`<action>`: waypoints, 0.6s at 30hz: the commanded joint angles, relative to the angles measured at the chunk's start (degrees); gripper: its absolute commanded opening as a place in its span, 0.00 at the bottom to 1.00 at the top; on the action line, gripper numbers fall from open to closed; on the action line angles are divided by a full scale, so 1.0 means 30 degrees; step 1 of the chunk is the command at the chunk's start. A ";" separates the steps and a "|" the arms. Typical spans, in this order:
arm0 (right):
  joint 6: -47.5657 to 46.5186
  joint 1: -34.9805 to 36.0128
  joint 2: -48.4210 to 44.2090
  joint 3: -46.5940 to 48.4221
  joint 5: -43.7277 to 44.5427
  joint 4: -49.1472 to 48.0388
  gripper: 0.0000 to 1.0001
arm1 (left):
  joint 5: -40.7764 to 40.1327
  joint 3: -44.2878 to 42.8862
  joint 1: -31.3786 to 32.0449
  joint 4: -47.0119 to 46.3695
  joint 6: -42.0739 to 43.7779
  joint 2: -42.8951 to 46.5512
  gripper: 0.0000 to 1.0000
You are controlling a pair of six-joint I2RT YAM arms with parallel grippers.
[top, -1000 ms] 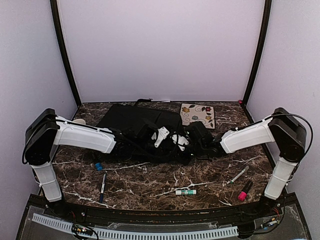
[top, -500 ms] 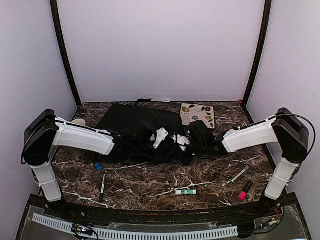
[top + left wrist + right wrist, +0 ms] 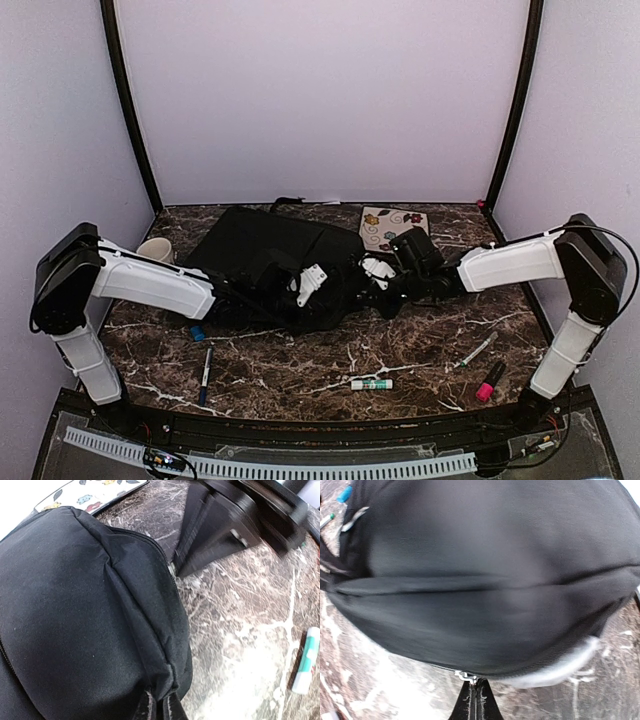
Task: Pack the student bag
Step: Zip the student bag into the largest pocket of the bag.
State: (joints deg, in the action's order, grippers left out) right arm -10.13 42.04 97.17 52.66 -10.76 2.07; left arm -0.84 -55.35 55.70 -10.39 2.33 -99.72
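The student bag [image 3: 265, 250] is plain black. The bench [image 3: 300, 365] is dark brown marble, veined white. The notebook [image 3: 395, 228] is cream with coloured flowers. The glue stick [image 3: 371, 384] is white and green, the marker [image 3: 489, 381] pink and black.

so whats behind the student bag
A flower-patterned card lies past the student bag's far right corner, its near corner covered by the right arm. A dark strap shows at the far edge. Anything under the bag is hidden.

Pale lilac walls [image 3: 320, 100] enclose a dark, seemingly marble table [image 3: 280, 365] at nine, twelve and three o'clock, black posts [image 3: 133, 110] in the rear corners.
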 commanded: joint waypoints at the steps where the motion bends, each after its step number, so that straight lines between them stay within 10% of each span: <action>1: -0.0666 -0.1139 -0.0394 -0.0107 0.0966 0.1106 0.00 | 0.0688 0.1131 0.0091 0.1122 -0.0072 0.1777 0.00; 18: -0.3365 -0.2817 0.0857 0.1014 -0.0256 0.0724 0.00 | 0.0088 0.3070 0.0212 0.6966 -0.0737 0.5180 0.00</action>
State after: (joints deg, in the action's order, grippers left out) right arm -16.88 35.05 99.33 54.17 -11.00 3.29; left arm 4.27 -47.55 56.14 -1.26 2.24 -87.96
